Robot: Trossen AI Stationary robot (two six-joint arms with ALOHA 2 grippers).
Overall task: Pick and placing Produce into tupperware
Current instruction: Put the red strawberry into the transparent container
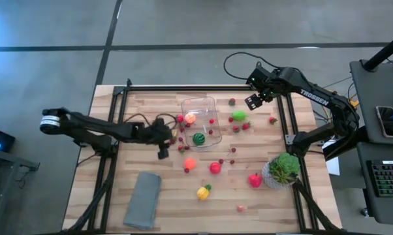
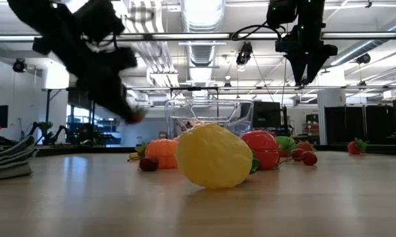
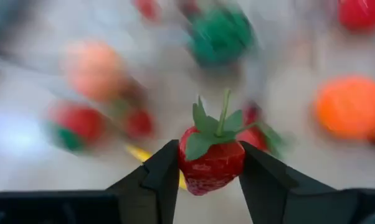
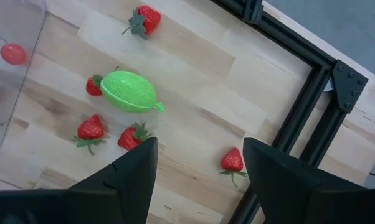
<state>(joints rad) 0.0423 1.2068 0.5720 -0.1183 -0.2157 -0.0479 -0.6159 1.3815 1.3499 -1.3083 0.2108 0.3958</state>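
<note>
Surface: a light wooden table (image 1: 170, 196) edged by a black frame, with a grey folded cloth (image 1: 142, 199) at lower left and a potted plant (image 1: 282, 170) at lower right.
Room: grey floor around the table; the low view shows ceiling lights and ducts.
Tupperware (image 1: 200, 121): centre of the high view, long axis running top to bottom, with produce lying in and around it.
Left gripper (image 3: 209, 180): just left of the tupperware, pinching a strawberry (image 3: 211, 158), leaves up.
Right gripper (image 4: 200, 165): upper right, fingers spread, holding nothing.

A robotics lab (open industrial hall): exposed ceiling ducts (image 2: 204, 46), framed wooden workbench (image 1: 183, 196).
</note>
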